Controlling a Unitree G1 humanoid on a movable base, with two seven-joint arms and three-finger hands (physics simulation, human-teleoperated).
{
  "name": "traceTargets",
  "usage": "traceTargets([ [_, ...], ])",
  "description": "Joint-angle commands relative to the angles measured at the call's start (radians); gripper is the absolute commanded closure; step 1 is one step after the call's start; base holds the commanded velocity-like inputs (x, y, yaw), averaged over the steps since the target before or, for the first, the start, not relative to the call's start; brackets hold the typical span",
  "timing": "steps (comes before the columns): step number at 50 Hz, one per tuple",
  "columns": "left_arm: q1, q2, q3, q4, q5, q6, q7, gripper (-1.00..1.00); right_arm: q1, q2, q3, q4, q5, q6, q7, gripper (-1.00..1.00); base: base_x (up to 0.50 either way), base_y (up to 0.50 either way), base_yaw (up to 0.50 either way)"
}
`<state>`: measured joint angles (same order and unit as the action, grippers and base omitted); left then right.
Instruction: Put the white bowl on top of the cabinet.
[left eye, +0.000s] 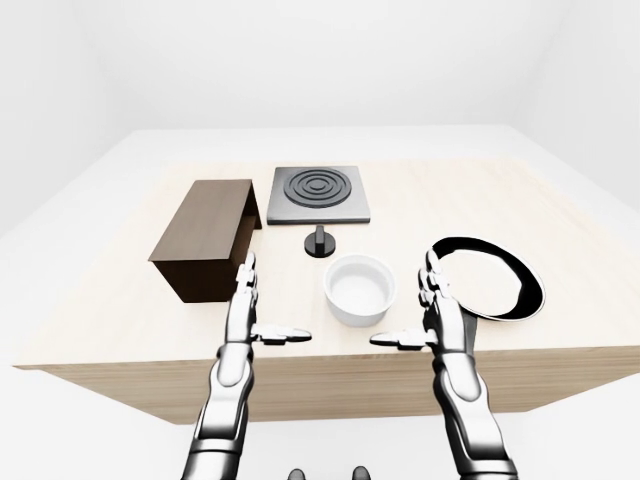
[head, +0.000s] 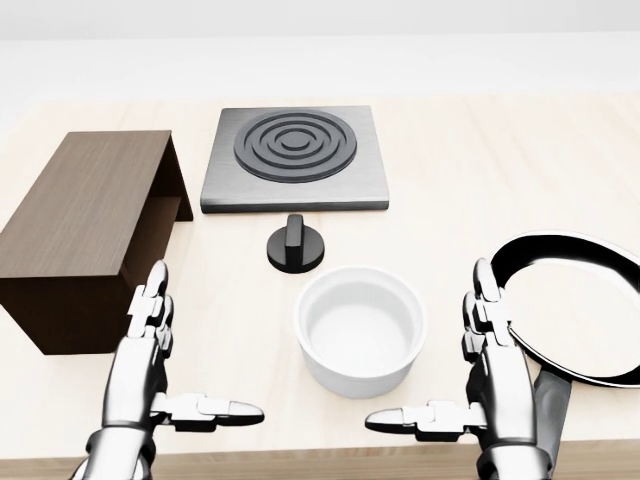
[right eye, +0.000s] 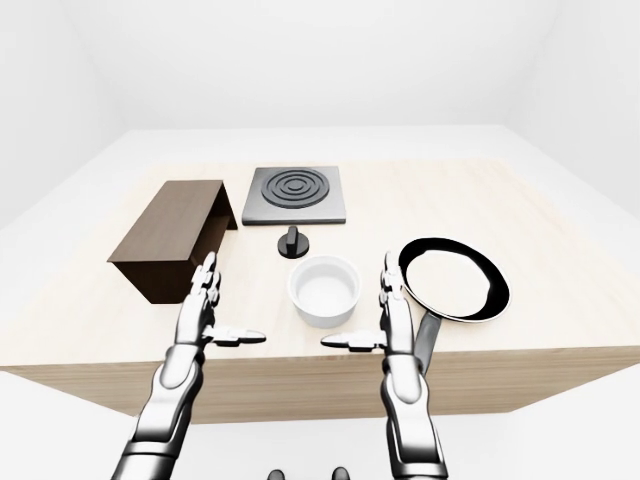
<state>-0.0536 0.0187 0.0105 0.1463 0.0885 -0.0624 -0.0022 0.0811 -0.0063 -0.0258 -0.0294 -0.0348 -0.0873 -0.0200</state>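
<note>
The white bowl (head: 360, 332) stands upright and empty on the wooden table, low in the head view's middle. The dark brown cabinet (head: 85, 215) lies at the left, its open side facing right toward the bowl. My left hand (head: 192, 360) hovers open to the left of the bowl, fingers straight up and thumb pointing right. To the bowl's right my right hand (head: 432, 352) is also open, thumb pointing left. Neither hand touches the bowl; a gap shows on each side.
A grey hob plate (head: 293, 158) with black rings lies above the bowl, and a black knob (head: 295, 243) stands between them. A black frying pan (head: 575, 300) sits at the right, behind my right hand. The table's near edge (left eye: 330, 365) runs just below my wrists.
</note>
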Motion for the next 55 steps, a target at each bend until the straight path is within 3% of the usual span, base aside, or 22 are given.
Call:
traceTargets([
  [1, -0.051, -0.007, -0.031, 0.040, 0.170, 0.011, 0.144, -1.00, -0.012, -0.008, -0.035, -0.033, 0.017, 0.000, -0.022, -1.00, 0.00, 0.00, 0.00],
  [3, -0.059, -0.013, -0.045, 0.030, 0.212, 0.034, 0.166, -1.00, -0.007, -0.012, -0.037, -0.050, 0.031, 0.000, -0.004, -1.00, 0.00, 0.00, 0.00],
  [7, -0.058, -0.039, -0.097, -0.048, 0.291, 0.109, 0.171, -1.00, -0.012, -0.016, -0.055, -0.067, 0.039, 0.003, -0.005, -1.00, 0.00, 0.00, 0.00],
  [11, -0.046, -0.057, -0.128, -0.103, 0.343, 0.150, 0.177, -1.00, -0.009, -0.015, -0.061, -0.078, 0.039, 0.006, -0.004, -1.00, 0.00, 0.00, 0.00],
  [24, -0.035, -0.087, -0.200, -0.177, 0.452, 0.150, 0.175, -1.00, -0.018, -0.016, -0.064, -0.067, 0.032, 0.004, -0.010, -1.00, 0.00, 0.00, 0.00],
  [34, -0.047, -0.110, -0.254, -0.201, 0.544, 0.150, 0.153, -1.00, -0.022, -0.022, -0.082, -0.092, 0.052, 0.032, 0.001, -1.00, 0.00, 0.00, 0.00],
  [43, -0.070, -0.125, -0.270, -0.187, 0.658, 0.150, 0.189, -1.00, -0.024, -0.022, -0.086, -0.096, 0.048, 0.029, -0.007, -1.00, 0.00, 0.00, 0.00],
  [55, -0.067, -0.147, -0.312, -0.232, 0.719, 0.150, 0.144, -1.00, -0.018, -0.024, -0.091, -0.120, 0.057, 0.048, 0.003, -1.00, 0.00, 0.00, 0.00],
])
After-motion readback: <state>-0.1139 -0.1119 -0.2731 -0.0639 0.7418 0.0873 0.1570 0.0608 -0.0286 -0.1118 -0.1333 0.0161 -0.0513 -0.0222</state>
